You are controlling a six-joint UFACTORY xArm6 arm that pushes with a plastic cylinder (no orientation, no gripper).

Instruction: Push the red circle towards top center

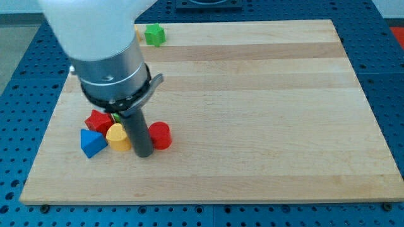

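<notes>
The red circle [161,135] lies on the wooden board [252,94] at the view's lower left. My tip [143,153] is right against the red circle's left side, between it and the yellow block [117,137]. A red star-shaped block [98,120] sits to the upper left of the yellow block. A blue triangle-like block [92,143] lies left of the yellow one. A small bit of a green block [117,118] shows behind the rod, mostly hidden.
A green block [154,34] sits near the board's top edge, left of centre. The arm's grey body [110,63] hangs over the board's upper left. A blue perforated table [385,75] surrounds the board.
</notes>
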